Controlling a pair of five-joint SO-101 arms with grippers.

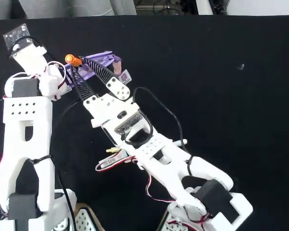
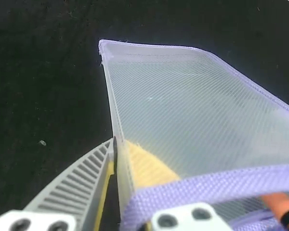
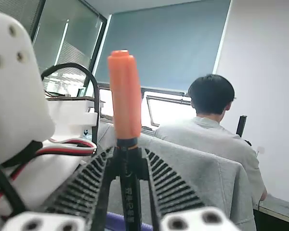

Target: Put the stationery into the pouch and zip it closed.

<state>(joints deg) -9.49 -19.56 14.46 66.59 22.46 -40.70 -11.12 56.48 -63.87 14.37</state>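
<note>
The pouch (image 1: 104, 58) is purple-trimmed clear mesh and is held up off the black table at the back left. My left gripper (image 1: 62, 78) is shut on the pouch's (image 2: 192, 115) edge, which sits pinched against its ribbed finger (image 2: 82, 185). My right gripper (image 1: 78, 63) is shut on a black pen with an orange cap (image 1: 73, 60), right at the pouch's near end. In the right wrist view the pen (image 3: 125, 101) stands between the ribbed fingers (image 3: 168, 178), cap outward. An orange pen end (image 2: 280, 203) shows bare at the pouch's mouth.
The left arm's white body (image 1: 26, 120) runs along the table's left side. The right arm (image 1: 154, 149) crosses diagonally from the front, with loose cables and a label (image 1: 113, 161) beneath it. Black tabletop (image 1: 231, 86) stretches to the right.
</note>
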